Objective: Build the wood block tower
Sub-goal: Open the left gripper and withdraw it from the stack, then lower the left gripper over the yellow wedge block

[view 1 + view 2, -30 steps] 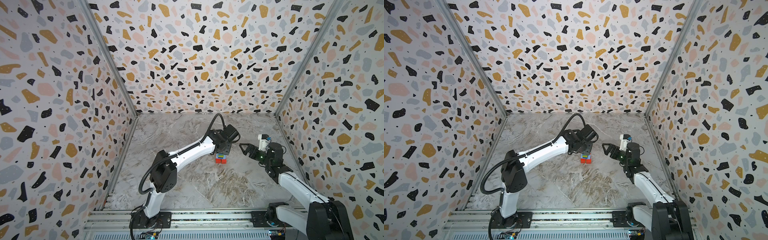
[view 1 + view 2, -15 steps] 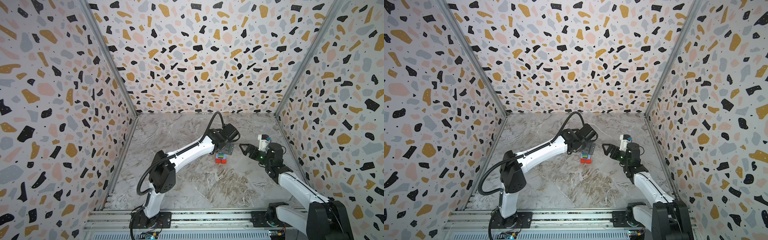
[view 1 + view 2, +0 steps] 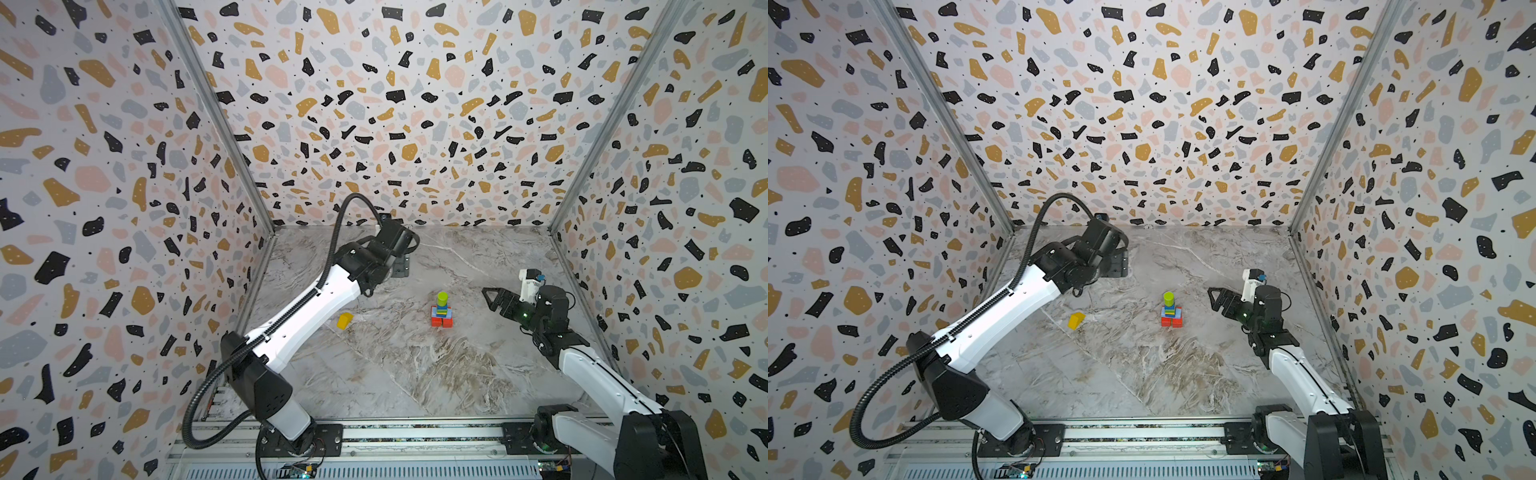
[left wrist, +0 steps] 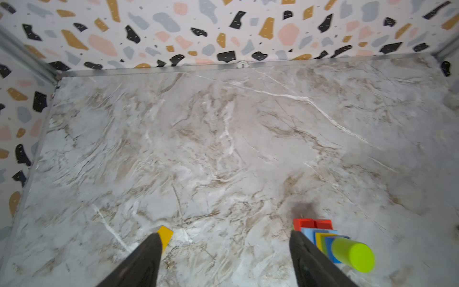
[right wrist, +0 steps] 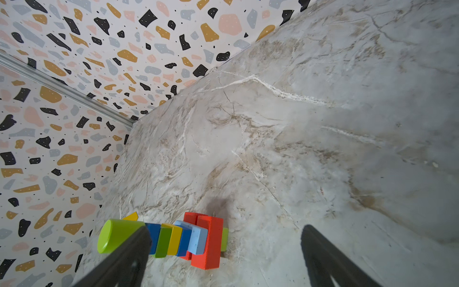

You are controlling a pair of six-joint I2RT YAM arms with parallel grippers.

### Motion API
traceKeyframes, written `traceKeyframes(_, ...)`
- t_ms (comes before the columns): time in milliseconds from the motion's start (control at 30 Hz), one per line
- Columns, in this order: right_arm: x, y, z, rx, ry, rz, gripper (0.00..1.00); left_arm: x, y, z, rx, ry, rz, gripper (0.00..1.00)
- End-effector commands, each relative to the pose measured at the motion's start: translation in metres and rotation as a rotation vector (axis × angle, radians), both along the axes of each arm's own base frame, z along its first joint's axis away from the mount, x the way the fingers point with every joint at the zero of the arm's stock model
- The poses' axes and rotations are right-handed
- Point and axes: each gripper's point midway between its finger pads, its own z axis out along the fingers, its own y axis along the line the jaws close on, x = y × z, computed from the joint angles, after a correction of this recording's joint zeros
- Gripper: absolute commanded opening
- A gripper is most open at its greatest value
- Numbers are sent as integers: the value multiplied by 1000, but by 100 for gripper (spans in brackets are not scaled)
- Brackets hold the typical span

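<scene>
wood block tower [image 3: 441,311]: upright, lime cylinder [image 3: 442,297] on top | yellow block [image 3: 344,320]: left of tower, apart | left fingers [image 4: 139,263]: spread, empty | right fingers [image 5: 124,258]: spread, empty, right of tower

Left claw [image 4: 224,236] spread wide; right claw [image 5: 226,228] likewise.

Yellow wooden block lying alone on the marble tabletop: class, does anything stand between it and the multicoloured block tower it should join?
Nothing visible does. In both top views only bare marble tabletop lies between the yellow wooden block and the multicoloured wood block tower.
</scene>
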Motion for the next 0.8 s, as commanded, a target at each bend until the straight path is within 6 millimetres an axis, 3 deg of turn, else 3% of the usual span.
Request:
traceKeyframes(0,8,-2,26,-12,-40,0,94,-2,29,-22,-38,34,56,72)
traceKeyframes(167,10,1,46,2,-44,17,93,-11,72,-58,-50,46,155,63)
traceKeyframes(300,12,2,60,-29,-51,33,97,-16,87,-86,-46,64,203,58)
traceKeyframes(433,11,13,49,-19,-17,73,100,-23,91,-120,-61,68,227,73)
traceKeyframes(767,5,17,28,-34,-6,100,99,-43,116,-190,40,140,270,83)
